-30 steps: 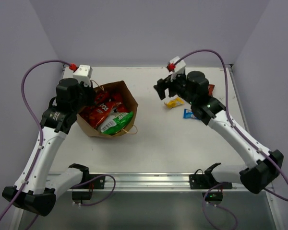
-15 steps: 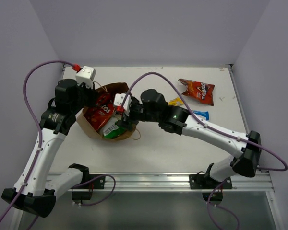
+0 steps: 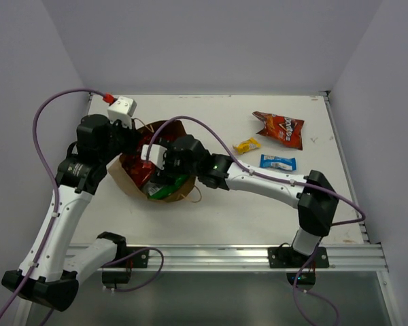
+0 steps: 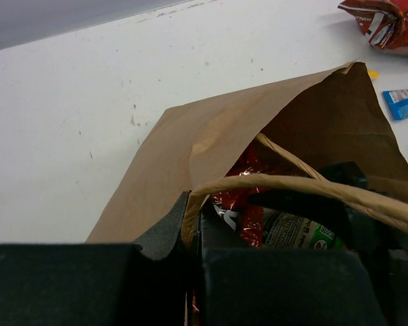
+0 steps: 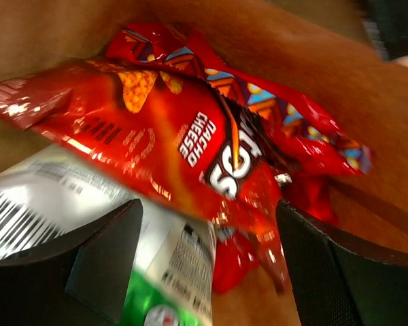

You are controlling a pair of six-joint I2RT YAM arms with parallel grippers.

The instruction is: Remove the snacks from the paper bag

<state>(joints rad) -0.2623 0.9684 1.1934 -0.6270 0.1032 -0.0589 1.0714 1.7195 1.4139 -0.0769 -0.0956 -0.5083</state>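
Note:
The brown paper bag [image 3: 122, 180] lies at the table's left with its mouth open toward the right. My left gripper [image 3: 130, 134] is shut on the bag's twisted handle [image 4: 306, 187], holding the mouth open; the handle sits pinched between my fingers [image 4: 164, 227]. My right gripper [image 3: 156, 170] is inside the bag, open, its jaws on either side of a red-orange Doritos bag [image 5: 183, 142] without closing on it. A white-green chip bag [image 5: 81, 197] lies below it and a red candy bag [image 5: 313, 153] behind it.
Out on the table at the far right lie another Doritos bag [image 3: 280, 129], a small yellow wrapper [image 3: 247, 145] and a blue wrapper [image 3: 277, 162]. The Doritos bag [image 4: 387, 20] and blue wrapper [image 4: 402, 102] also show in the left wrist view. Walls enclose the table.
My right arm has swung left from the middle of the table, and its open gripper has gone into the bag's mouth. My left gripper has kept its hold on the handle.

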